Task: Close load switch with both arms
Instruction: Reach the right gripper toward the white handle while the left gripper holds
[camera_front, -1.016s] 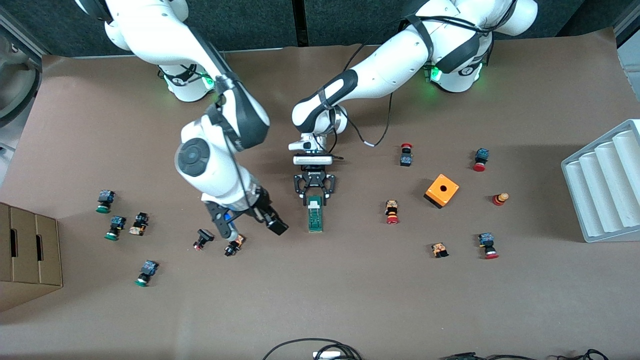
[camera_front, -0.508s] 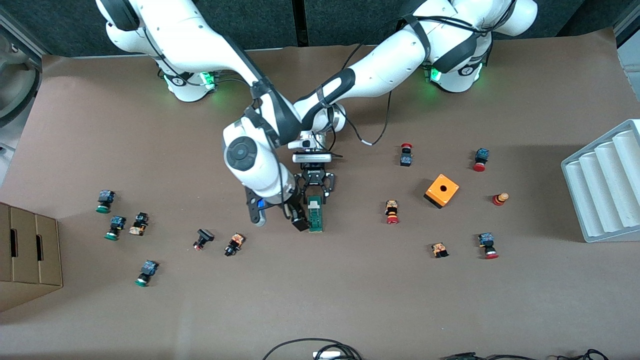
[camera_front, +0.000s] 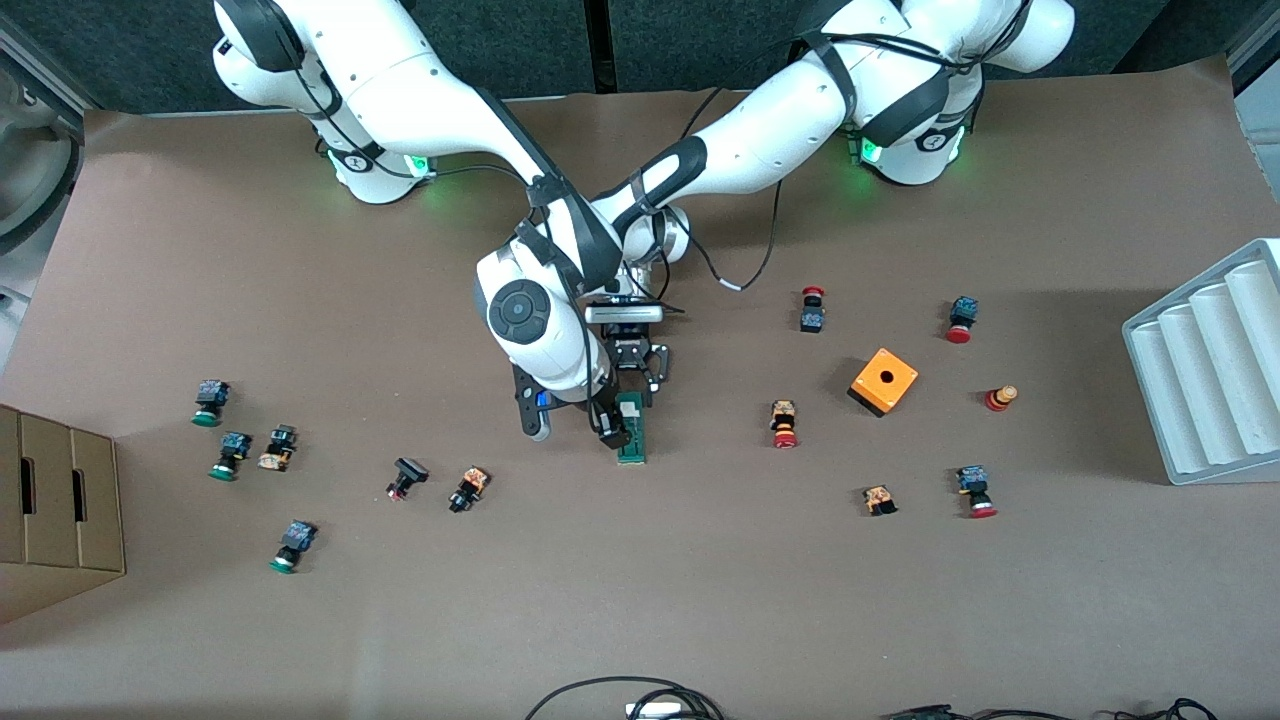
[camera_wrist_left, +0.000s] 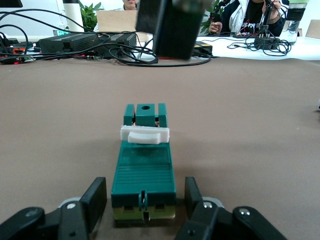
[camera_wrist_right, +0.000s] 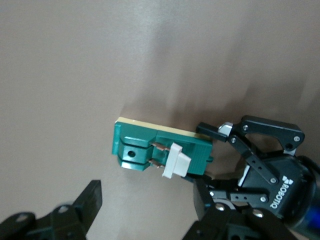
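The load switch (camera_front: 631, 432) is a narrow green block with a white lever (camera_wrist_left: 145, 135), lying flat mid-table. My left gripper (camera_front: 629, 388) is open at table level. Its fingers (camera_wrist_left: 96, 199) straddle the switch end farther from the front camera, with a small gap on each side. My right gripper (camera_front: 573, 424) is open and empty, hovering just beside the switch toward the right arm's end. One of its fingers (camera_wrist_left: 172, 25) hangs over the other end of the switch. The right wrist view shows the switch (camera_wrist_right: 160, 149) and the left gripper (camera_wrist_right: 207, 157) at its end.
An orange box with a hole (camera_front: 883, 380) and several red-capped buttons (camera_front: 785, 424) lie toward the left arm's end, beside a white ribbed tray (camera_front: 1210, 365). Green-capped buttons (camera_front: 207, 402), a black button (camera_front: 405, 477) and a cardboard box (camera_front: 55, 500) lie toward the right arm's end.
My right arm has swung from near the small buttons toward the load switch, and its gripper now hovers right beside it. The left gripper and the switch have not moved.
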